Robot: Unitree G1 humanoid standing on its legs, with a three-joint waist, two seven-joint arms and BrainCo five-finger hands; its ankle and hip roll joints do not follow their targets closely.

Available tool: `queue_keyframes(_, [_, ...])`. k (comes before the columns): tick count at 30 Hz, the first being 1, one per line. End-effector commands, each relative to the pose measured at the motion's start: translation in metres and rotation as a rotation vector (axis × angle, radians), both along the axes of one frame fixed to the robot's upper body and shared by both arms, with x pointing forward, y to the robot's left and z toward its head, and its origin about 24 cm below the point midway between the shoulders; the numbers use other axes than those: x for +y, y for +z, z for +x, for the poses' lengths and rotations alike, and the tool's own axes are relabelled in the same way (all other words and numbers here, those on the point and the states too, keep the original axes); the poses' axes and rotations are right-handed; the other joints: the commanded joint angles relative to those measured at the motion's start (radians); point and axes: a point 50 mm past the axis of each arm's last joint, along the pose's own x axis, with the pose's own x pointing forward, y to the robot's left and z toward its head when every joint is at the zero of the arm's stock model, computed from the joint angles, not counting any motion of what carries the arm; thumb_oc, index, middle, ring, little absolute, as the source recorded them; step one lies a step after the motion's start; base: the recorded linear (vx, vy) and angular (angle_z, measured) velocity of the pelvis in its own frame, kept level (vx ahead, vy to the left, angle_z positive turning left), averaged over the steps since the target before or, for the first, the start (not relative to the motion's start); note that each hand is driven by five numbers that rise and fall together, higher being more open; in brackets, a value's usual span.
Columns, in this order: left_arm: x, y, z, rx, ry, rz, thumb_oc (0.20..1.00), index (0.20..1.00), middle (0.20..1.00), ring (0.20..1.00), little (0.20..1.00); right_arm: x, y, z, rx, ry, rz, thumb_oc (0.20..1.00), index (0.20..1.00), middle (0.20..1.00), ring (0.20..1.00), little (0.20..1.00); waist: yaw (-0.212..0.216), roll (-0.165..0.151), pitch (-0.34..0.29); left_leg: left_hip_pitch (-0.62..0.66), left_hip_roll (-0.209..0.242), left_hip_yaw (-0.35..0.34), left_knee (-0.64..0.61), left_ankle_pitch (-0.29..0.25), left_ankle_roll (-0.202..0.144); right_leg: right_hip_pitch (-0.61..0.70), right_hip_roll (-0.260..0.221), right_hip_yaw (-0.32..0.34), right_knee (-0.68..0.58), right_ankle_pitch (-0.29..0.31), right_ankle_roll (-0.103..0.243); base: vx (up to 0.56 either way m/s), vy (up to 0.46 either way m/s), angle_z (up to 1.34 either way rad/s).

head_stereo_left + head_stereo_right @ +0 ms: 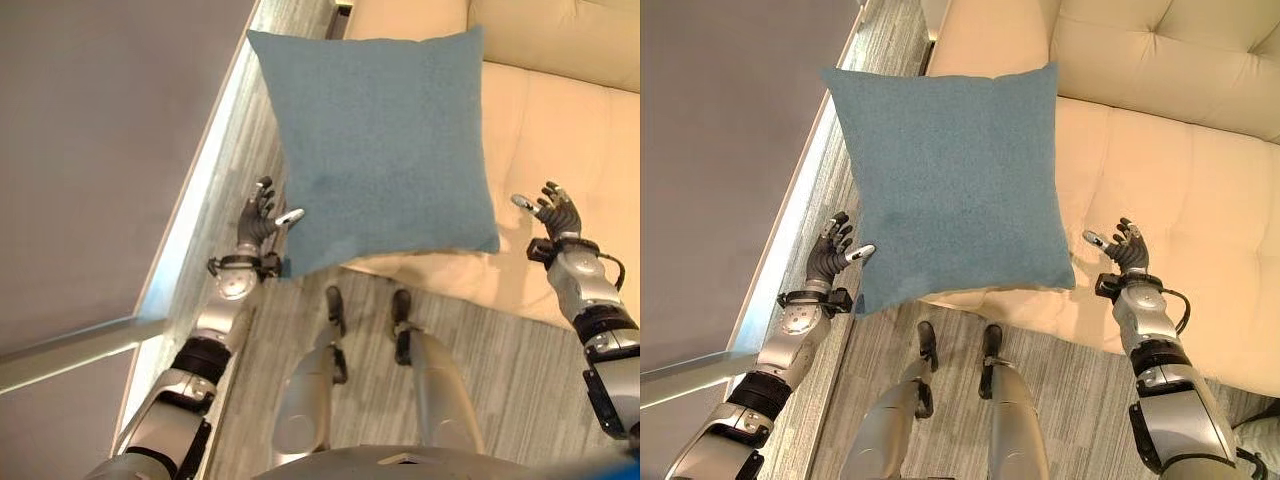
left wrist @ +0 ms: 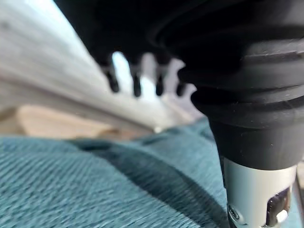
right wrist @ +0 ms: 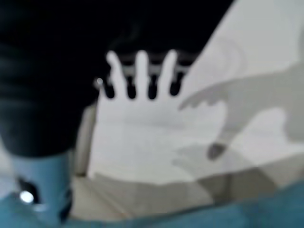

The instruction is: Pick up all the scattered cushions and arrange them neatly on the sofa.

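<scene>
The blue cushion (image 1: 952,180) is between both hands, above the near edge of the cream sofa (image 1: 1180,190). The left hand (image 1: 830,255) and right hand (image 1: 1125,248) have spread fingers, apart from it. It looks soft and light — best gripped at the side edges.

Blue cushion (image 1: 375,150) in mid-frame over the sofa's front edge, both hands open either side.

Square teal-blue cushion faces the camera, slightly rotated, covering part of the cream sofa (image 1: 560,130) seat and the grey wood-look floor (image 1: 500,370) at the sofa's front. Left hand (image 1: 262,218) at 9 o'clock of the cushion's lower corner, fingers spread and straight, thumb tip right at the cushion's edge; contact can't be told. Right hand (image 1: 553,212) at 3 o'clock, just beside the cushion's lower right corner, apart from it, fingers spread over the sofa seat. Grey wall (image 1: 90,150) with a pale baseboard runs along 9 to 11 o'clock.
</scene>
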Motion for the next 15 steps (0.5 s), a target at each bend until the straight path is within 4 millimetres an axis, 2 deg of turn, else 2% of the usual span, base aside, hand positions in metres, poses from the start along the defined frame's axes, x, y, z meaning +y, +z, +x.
queue_keyframes(1, [-0.006,0.03,0.004,-0.158,-0.024,0.001,1.0,1.0,1.0,1.0,1.0,0.011,0.017,0.01,-0.105,0.044,0.033,1.0,1.0,1.0,1.0,1.0,0.001,-0.038,-0.029,0.035,0.013,0.013,0.021,-0.069,-0.087,0.128,-0.062,0.065,-0.325,0.178,0.165,0.0,0.0,0.0])
queue_keyframes(4, [-0.009,0.045,0.008,-0.213,-0.032,-0.013,1.0,1.0,1.0,1.0,1.0,0.02,0.036,0.02,-0.167,0.078,0.051,1.0,1.0,1.0,1.0,1.0,0.005,-0.031,-0.019,0.017,0.011,0.011,0.021,-0.065,-0.09,0.106,-0.063,0.067,-0.324,0.181,0.166,0.0,0.0,0.0])
queue_keyframes(5, [-0.009,0.046,0.008,-0.213,-0.031,-0.013,1.0,1.0,1.0,1.0,1.0,0.02,0.036,0.02,-0.167,0.078,0.051,1.0,1.0,1.0,1.0,1.0,0.005,-0.031,-0.019,0.016,0.011,0.011,0.021,-0.065,-0.09,0.106,-0.063,0.067,-0.324,0.181,0.165,-0.02,-0.016,0.1])
queue_keyframes(6, [-0.015,0.055,0.012,-0.248,-0.043,-0.019,1.0,1.0,1.0,1.0,1.0,0.026,0.048,0.026,-0.199,0.1,0.05,1.0,1.0,1.0,1.0,1.0,0.01,-0.027,-0.012,-0.002,0.009,0.01,0.027,-0.063,-0.093,0.091,-0.065,0.066,-0.324,0.184,0.166,-0.02,-0.017,0.12])
queue_keyframes(8, [-0.019,0.064,0.014,-0.28,-0.054,-0.021,1.0,1.0,1.0,1.0,1.0,0.034,0.057,0.032,-0.218,0.126,0.043,1.0,1.0,1.0,1.0,1.0,0.014,-0.024,-0.01,-0.018,0.008,0.011,0.029,-0.061,-0.094,0.078,-0.065,0.065,-0.324,0.186,0.168,-0.01,-0.011,0.04])
queue_keyframes(15, [-0.043,0.092,0.022,-0.372,-0.104,-0.019,1.0,1.0,1.0,1.0,1.0,0.07,0.072,0.047,-0.268,0.219,0.08,1.0,1.0,1.0,1.0,1.0,0.017,-0.014,0.0,-0.065,0.003,0.006,0.033,-0.051,-0.096,0.034,-0.064,0.063,-0.327,0.197,0.172,0.0,0.0,0.0])
